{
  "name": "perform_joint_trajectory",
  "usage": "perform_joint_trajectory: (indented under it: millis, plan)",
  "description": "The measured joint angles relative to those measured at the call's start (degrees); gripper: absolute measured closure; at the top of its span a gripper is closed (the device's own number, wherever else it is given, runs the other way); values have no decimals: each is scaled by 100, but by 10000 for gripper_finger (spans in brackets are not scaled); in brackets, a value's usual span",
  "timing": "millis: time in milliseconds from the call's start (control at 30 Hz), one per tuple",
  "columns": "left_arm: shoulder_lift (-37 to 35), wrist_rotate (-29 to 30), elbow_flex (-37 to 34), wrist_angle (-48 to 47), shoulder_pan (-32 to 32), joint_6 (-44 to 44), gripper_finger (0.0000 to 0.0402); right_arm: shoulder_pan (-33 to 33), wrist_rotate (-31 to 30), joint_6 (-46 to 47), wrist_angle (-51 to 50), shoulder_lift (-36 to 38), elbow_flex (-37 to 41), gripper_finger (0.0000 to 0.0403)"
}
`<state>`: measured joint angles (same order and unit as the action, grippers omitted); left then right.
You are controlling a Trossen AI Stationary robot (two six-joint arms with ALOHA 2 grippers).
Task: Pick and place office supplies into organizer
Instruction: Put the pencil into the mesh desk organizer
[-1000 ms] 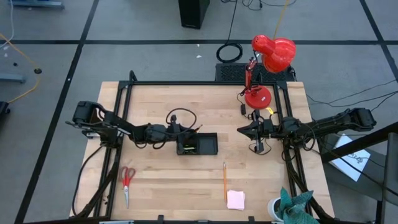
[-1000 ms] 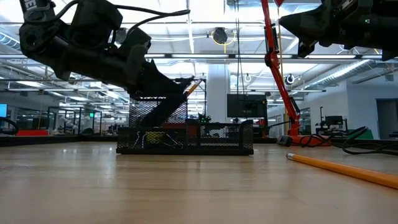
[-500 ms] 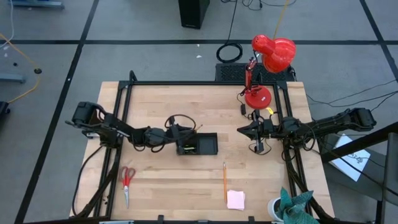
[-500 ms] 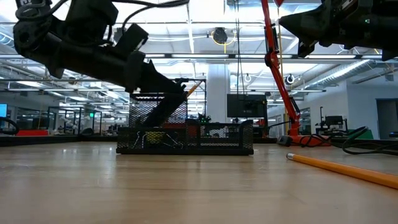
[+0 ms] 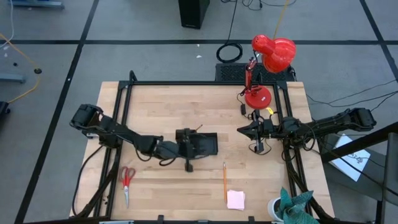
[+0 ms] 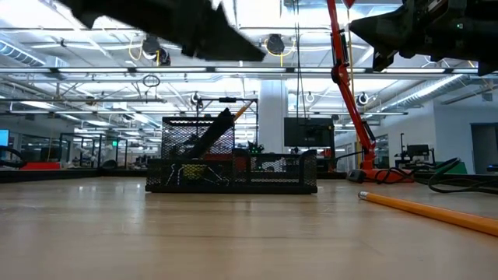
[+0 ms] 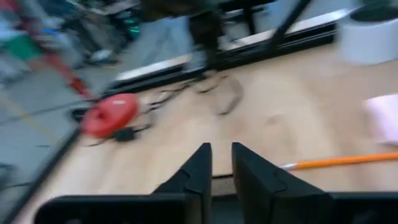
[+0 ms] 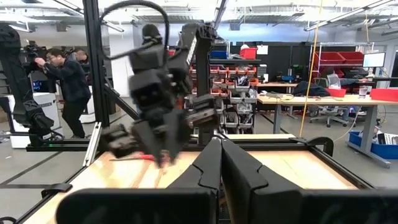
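- On the pale wood-plank table, centre: black wire-mesh organizer, left gripper just at its 7 o'clock, fingers narrowly apart, empty.
- Right gripper at 3 o'clock, closed.
- Behind: workshop, ceiling lights.

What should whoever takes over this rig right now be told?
Left gripper: above the organizer, nothing seen in it.
Right gripper: shut, empty, waiting near the lamp base.
Done: pens stand in the organizer's tall compartment, with a yellow-green piece low in it.
Left: scissors at the table's front left, pencil in front of the organizer, note pad at the pencil's near end. All three lie on the table.
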<state>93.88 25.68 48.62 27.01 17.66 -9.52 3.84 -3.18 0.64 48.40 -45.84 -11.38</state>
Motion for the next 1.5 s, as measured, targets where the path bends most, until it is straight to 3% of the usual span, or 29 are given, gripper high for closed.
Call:
perform_joint_trajectory:
  millis: [167,400,667,833,1500]
  plan:
    - [645,-1191,742,-130,191,-34,394,0,0,0,-29,0,0,399]
    - [2177,-1514,2218,-684,287,-143,399,1,0,16,-30,0,0,399]
    - [3308,-1780,3514,-1572,150,-393,398,2,0,16,-70,1,0,399]
    - [3553,-1834,3643,-1618,-23,-271,397,2,0,14,-67,2,0,399]
    - [3804,-2949,3681,-2585,-546,1191,399,0,-22,-24,-65,2,0,399]
